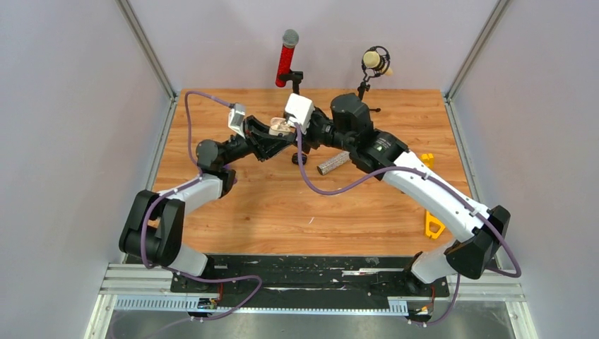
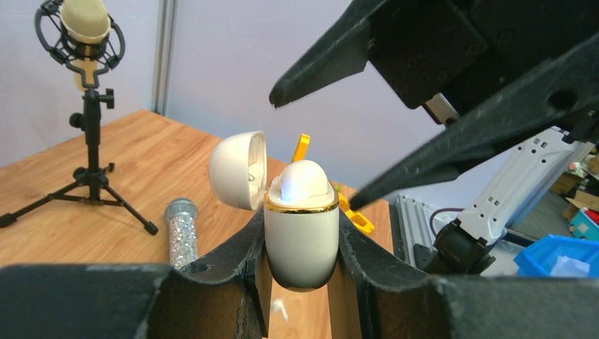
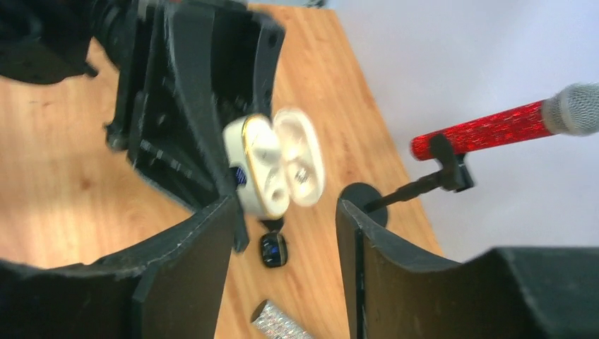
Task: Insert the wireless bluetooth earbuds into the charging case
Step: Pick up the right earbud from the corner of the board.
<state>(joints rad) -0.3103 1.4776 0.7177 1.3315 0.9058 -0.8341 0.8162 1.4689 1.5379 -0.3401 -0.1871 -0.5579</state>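
Observation:
The white charging case [image 2: 301, 240] with a gold rim is held upright above the table, and my left gripper [image 2: 301, 215] is shut on its body. Its lid [image 2: 238, 169] hangs open to the left. A white earbud [image 2: 304, 182] sits in the top of the case. From above, the case [image 1: 281, 127] shows at the middle of the table's far half. My right gripper [image 3: 286, 205] is open, nothing between its fingers, and hovers just over the case [image 3: 258, 166]. Its fingertips [image 2: 277, 99] stand spread apart above the earbud.
A small black case [image 3: 273, 249] and a silver glitter microphone [image 1: 333, 163] lie on the table below the grippers. A red microphone [image 1: 286, 56] and a gold microphone [image 1: 376, 62] stand on stands at the back. Yellow tools [image 1: 431, 226] lie at the right edge.

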